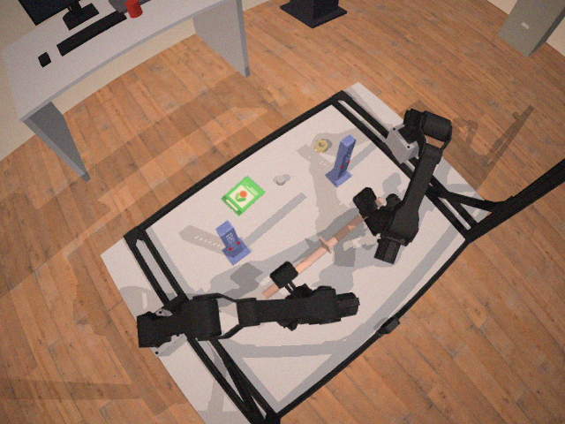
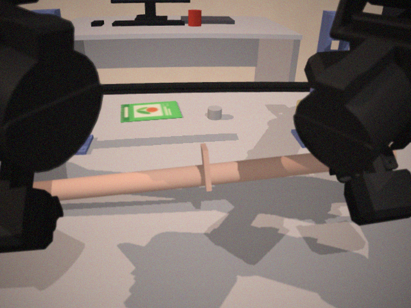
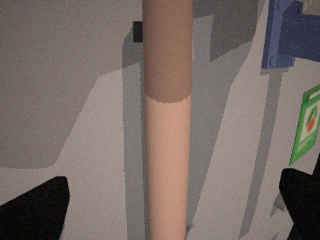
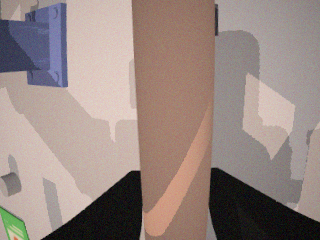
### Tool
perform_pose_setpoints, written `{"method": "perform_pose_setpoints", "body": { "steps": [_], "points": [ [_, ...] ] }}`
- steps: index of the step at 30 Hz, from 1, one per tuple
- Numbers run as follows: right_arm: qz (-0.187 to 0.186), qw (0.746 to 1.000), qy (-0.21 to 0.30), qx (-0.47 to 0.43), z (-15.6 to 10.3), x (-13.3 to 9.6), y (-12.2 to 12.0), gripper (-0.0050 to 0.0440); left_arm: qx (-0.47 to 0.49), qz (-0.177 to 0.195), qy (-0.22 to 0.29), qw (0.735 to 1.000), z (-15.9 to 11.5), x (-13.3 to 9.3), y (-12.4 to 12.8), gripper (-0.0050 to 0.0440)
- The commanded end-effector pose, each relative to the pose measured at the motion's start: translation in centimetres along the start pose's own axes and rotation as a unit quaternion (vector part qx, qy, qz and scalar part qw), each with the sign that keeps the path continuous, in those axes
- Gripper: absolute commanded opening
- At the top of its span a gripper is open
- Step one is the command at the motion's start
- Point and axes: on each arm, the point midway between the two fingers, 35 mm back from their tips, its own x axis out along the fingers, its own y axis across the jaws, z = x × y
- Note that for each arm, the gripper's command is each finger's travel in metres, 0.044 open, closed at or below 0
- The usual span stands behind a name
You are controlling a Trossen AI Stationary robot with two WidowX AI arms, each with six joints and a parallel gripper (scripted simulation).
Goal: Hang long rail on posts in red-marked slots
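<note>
this looks like an office or lab room with a wood-plank floor [image 1: 291, 59]. 1 grey desk [image 1: 150, 34] [image 2: 185, 35] holds a monitor [image 1: 49, 8] [image 2: 149, 9], a black keyboard [image 1: 91, 33] [image 2: 148, 23], a mouse [image 1: 44, 59] [image 2: 97, 23] and a red cup [image 1: 133, 8] [image 2: 194, 17]. 1 grey cabinet [image 1: 531, 25] stands near a pale wall. 2 robot arms at a black-framed worktable [image 1: 291, 388] [image 2: 205, 86] point to the lab side.
</note>
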Motion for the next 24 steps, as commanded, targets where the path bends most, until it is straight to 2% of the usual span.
{"method": "perform_pose_setpoints", "body": {
  "steps": [1,3,7,14,16,17,24],
  "points": [
    [0.001,1.0,-0.001,-0.002,0.1,0.0,0.0,0.0,-0.001,0.001,-0.001,1.0,-0.1,0.0,0.1,0.044],
    [0.001,1.0,-0.001,-0.002,0.1,0.0,0.0,0.0,-0.001,0.001,-0.001,1.0,-0.1,0.0,0.1,0.044],
    [0.001,1.0,-0.001,-0.002,0.1,0.0,0.0,0.0,-0.003,0.015,-0.006,1.0,-0.1,0.2,0.0,0.0344],
    [0.001,1.0,-0.001,-0.001,0.1,0.1,0.0,0.0,-0.01,0.087,-0.025,0.996,-0.1,1.4,-0.8,0.0176],
    [0.001,1.0,-0.001,-0.001,0.1,0.1,0.0,0.0,-0.01,0.087,-0.025,0.996,-0.1,1.4,-0.8,0.0176],
    [0.001,1.0,-0.001,-0.001,0.1,0.1,-0.1,0.0,-0.011,0.098,-0.026,0.995,-0.1,1.5,-0.9,0.016],
    [0.002,1.0,-0.001,0.0,0.1,0.1,-0.1,0.0,-0.015,0.175,-0.028,0.984,-0.2,2.3,-1.8,0.016]
  ]
}}
